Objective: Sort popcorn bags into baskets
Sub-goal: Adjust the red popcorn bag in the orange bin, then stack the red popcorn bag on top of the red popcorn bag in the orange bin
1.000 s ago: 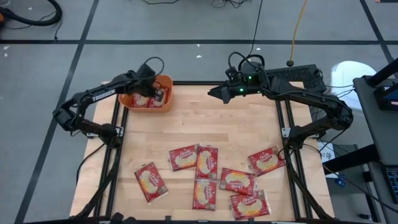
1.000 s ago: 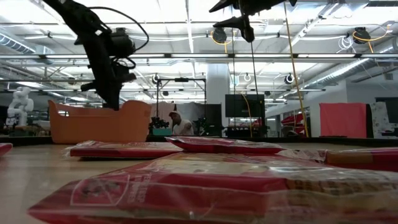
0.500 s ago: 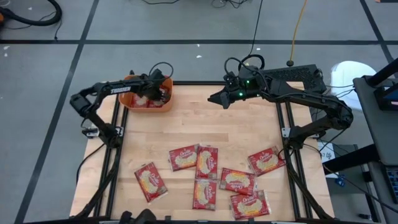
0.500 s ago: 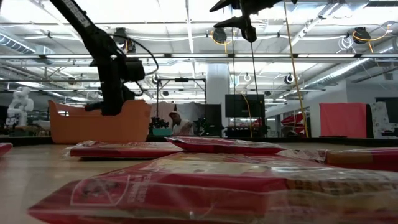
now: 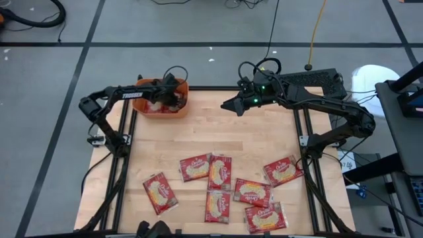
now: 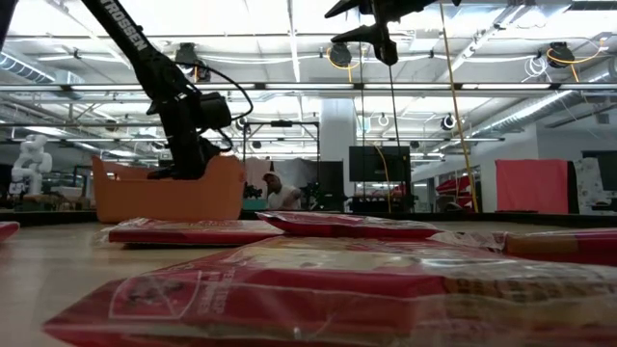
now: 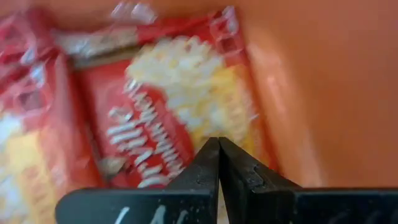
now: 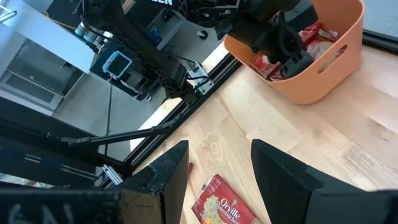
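Note:
The orange basket (image 5: pixel 164 112) stands at the table's far left corner with red popcorn bags (image 7: pixel 180 106) inside. My left gripper (image 5: pixel 173 99) reaches down into it, shut, its tips over a bag that lies beside the orange wall (image 7: pixel 311 93). The low view shows the same arm dipping behind the basket's rim (image 6: pixel 169 198). Several more popcorn bags (image 5: pixel 220 173) lie flat on the near half of the table. My right gripper (image 5: pixel 228 104) hangs open high above the table's far middle, holding nothing. My left gripper comes slanting down from above into the basket, and its shut tips stand on or just over the printed face of a bag (image 7: pixel 186 134) next to the wall. Whether they touch the bag or the basket I cannot tell.
Bare wood lies between the basket and the loose bags (image 5: pixel 251 192). Black frame rails (image 5: pixel 125 132) run along the table's left and right sides. The right wrist view shows the basket (image 8: pixel 323 68) and one loose bag (image 8: pixel 221 205) below.
My left gripper has gone down into the basket and a little toward the table's right edge, staying shut. The basket has slid a short way toward the right edge along the table.

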Motion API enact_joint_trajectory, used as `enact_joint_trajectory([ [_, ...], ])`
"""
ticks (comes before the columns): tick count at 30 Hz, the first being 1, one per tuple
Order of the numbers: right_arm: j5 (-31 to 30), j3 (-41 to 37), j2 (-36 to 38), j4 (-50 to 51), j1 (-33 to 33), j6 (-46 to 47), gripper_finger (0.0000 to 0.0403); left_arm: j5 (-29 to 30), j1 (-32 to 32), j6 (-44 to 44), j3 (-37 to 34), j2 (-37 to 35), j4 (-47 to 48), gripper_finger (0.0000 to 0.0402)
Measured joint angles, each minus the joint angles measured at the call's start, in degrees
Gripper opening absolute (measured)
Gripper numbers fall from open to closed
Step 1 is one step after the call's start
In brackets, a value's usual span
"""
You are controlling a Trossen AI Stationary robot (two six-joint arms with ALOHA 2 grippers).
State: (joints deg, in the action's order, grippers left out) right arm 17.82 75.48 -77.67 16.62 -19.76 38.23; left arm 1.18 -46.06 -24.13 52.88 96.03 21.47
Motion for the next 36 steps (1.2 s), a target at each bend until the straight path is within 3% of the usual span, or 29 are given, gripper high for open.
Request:
enact_joint_trajectory([
  [6, 0.0, 0.0, 0.0, -0.02, -0.01, -0.1, 0.0167, -5.34, 0.67, 1.57, 0.0, 0.0, -4.87, 0.0008],
  [11, 0.0, 0.0, 0.0, -0.02, -0.01, 0.16, 0.0167, -5.77, 0.61, 1.15, -0.02, -2.47, -2.97, 0.0011],
  [20, 0.24, 0.0, 0.0, 1.0, 0.01, 0.54, 0.0167, -6.19, 0.55, 6.43, 0.0, -18.66, 7.53, 0.0015],
  [31, -0.15, 0.0, 4.99, 26.13, 3.02, 2.75, 0.0167, -9.06, 1.74, 11.54, 0.0, -34.01, 17.17, 0.0013],
  [36, -6.01, 0.0, 7.42, 43.76, 6.25, 8.4, 0.0167, -10.29, 2.89, 12.96, 0.0, -36.01, 20.03, 0.0022],
])
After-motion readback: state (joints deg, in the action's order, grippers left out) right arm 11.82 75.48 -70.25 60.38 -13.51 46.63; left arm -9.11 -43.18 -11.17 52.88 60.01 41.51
